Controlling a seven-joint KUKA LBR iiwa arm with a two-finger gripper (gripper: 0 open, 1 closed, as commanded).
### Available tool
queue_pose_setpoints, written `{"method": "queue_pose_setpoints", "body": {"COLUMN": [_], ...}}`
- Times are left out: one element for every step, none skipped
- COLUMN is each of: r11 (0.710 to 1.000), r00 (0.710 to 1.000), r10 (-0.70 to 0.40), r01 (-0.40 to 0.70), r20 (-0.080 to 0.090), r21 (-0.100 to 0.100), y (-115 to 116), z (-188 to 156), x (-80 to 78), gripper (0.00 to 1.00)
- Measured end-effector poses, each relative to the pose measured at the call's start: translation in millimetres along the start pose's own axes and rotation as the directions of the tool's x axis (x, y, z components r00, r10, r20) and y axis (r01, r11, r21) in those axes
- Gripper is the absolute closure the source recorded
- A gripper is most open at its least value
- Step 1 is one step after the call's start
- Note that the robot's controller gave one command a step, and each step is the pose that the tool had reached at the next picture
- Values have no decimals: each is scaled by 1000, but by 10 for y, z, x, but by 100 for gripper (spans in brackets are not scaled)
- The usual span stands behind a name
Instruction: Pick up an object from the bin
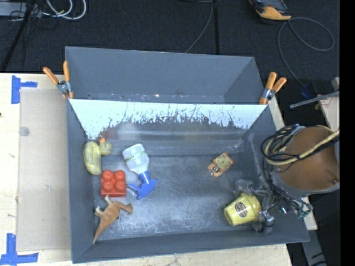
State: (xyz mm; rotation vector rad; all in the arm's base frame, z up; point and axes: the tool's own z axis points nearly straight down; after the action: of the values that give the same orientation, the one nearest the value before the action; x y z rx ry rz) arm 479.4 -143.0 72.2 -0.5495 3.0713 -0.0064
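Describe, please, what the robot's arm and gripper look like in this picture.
The arm carries a rounded orange-brown cover at its wrist. Loops of black and pale yellow cables bunch beside the cover and run down to the gripper, a small dark metal assembly with thin wires about it.

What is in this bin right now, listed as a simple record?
bin: grey metal
gripper: lower right corner, at the yellow can
left side: yellow duck, red brick, brown dinosaur, white and blue toy
right of middle: small tan toy, alone
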Motion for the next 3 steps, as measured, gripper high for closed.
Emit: {"method": "queue_pose_setpoints", "body": {"r11": [985,985,985], "r00": [985,985,985], "r10": [-174,-175,-175], "r01": [174,175,175], "r20": [-6,-6,-9], "r21": [-4,-4,-8], "y": [81,81,91], "z": [-2,-2,-46], "x": [-25,-25,-17], "gripper": [100,100,100]}}
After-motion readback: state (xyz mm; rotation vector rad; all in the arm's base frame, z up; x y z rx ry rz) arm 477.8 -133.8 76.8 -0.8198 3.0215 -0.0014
